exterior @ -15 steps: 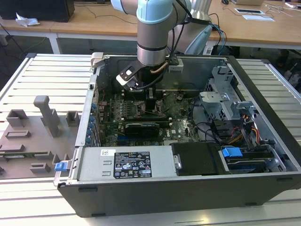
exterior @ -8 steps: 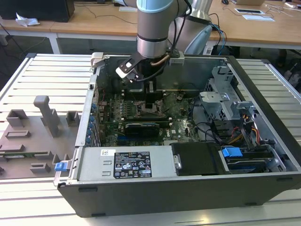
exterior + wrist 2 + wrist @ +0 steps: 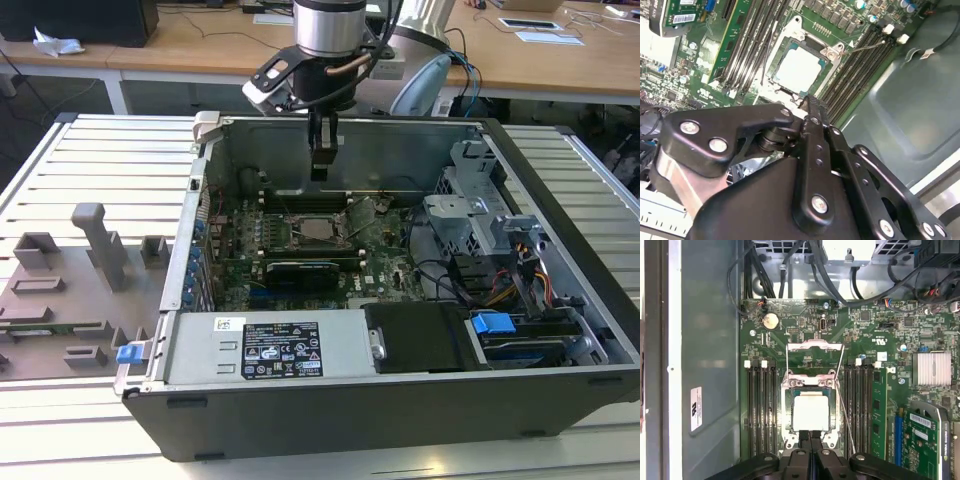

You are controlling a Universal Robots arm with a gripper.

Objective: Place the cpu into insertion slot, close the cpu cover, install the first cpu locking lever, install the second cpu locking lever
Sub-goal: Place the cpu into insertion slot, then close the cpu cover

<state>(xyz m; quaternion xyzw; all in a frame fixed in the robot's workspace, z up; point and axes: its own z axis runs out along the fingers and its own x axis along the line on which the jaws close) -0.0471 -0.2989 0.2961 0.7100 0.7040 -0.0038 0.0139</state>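
The cpu (image 3: pixel 811 412), a dull silver square, lies flat in the insertion slot (image 3: pixel 788 405) on the green board; the second wrist view also shows the cpu (image 3: pixel 799 67). The cpu cover (image 3: pixel 815 345), a thin silvery frame, stands tipped up at the slot's far end, with board showing through its window. A thin wire lever (image 3: pixel 847 415) runs raised along one side of the slot. My gripper (image 3: pixel 811 434) is shut with nothing in it. It hangs above the slot's near edge, clear of the cpu. In the exterior view, the gripper (image 3: pixel 320 172) hovers over the cpu (image 3: pixel 320 233) inside the open case.
Black memory slots (image 3: pixel 760 410) flank the socket on both sides. A finned heat sink (image 3: pixel 930 367) and a card (image 3: pixel 925 440) sit to one side. Cables (image 3: pixel 450 275), a drive cage (image 3: pixel 480 210) and the power supply (image 3: pixel 270 350) crowd the case. Grey fixtures (image 3: pixel 100 245) stand outside.
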